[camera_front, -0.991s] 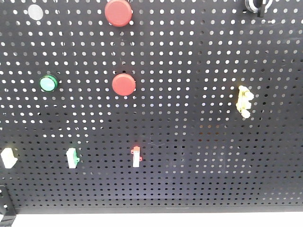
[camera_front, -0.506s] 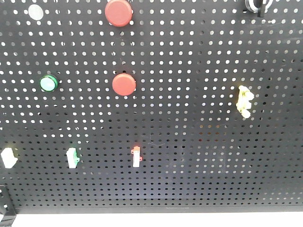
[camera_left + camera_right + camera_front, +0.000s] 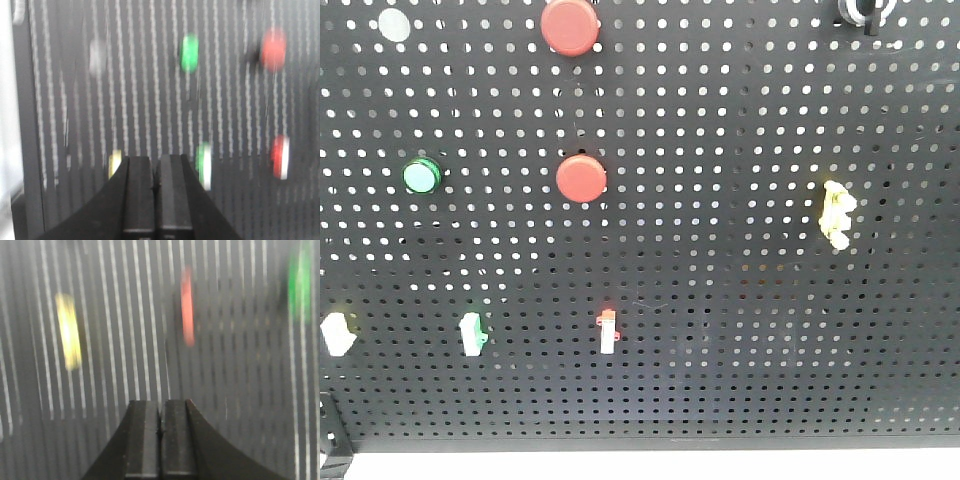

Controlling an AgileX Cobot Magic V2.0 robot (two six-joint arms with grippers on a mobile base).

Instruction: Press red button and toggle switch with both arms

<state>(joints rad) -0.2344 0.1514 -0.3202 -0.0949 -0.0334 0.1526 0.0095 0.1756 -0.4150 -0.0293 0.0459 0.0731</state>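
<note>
Nothing's budged up front since a second ago, left gripper (image 3: 156, 175) and right gripper (image 3: 161, 415) both have jaws pinched together on nothing, red button (image 3: 582, 179) sits left of the pegboard (image 3: 740, 120) centre, toggle switch (image 3: 608, 331) below it nearer the bottom edge

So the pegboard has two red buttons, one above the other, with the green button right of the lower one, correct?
No: the front-facing view shows the green button left of the lower red button, not right. The upper red button is above it.
</note>
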